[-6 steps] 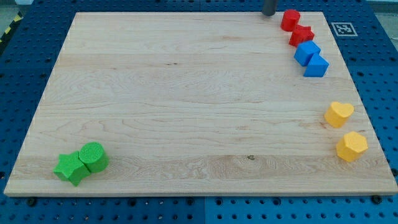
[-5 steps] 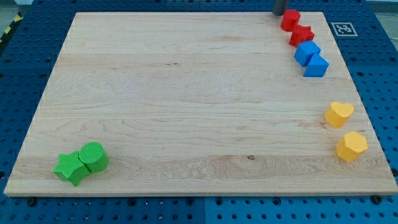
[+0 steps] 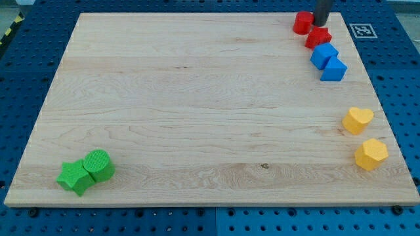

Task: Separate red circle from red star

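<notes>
The red circle (image 3: 302,23) sits at the top right corner of the wooden board (image 3: 197,105). The red star (image 3: 318,38) lies just below and right of it, close to it or touching. My tip (image 3: 321,23) is a dark rod coming down from the view's top edge, just right of the red circle and directly above the red star, close against both.
Two blue blocks (image 3: 324,55) (image 3: 334,69) sit in a row right below the red star. A yellow heart (image 3: 357,120) and a yellow hexagon (image 3: 371,154) are at the right edge. A green star (image 3: 74,177) and a green circle (image 3: 98,164) touch at the bottom left.
My tip has moved right along the top edge, from left of the red circle to its right side. The red circle has shifted slightly left.
</notes>
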Controlling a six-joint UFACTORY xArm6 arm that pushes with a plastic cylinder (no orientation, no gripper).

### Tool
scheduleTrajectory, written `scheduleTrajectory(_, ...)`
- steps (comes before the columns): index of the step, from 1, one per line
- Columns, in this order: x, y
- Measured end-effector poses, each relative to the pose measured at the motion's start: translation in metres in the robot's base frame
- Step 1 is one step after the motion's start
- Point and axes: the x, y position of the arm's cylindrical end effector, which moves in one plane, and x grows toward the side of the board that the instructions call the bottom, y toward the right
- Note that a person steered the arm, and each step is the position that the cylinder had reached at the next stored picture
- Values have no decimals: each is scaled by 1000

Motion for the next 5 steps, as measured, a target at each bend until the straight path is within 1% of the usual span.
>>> scheduleTrajectory(4,2,-86)
scheduleTrajectory(5,11,-98)
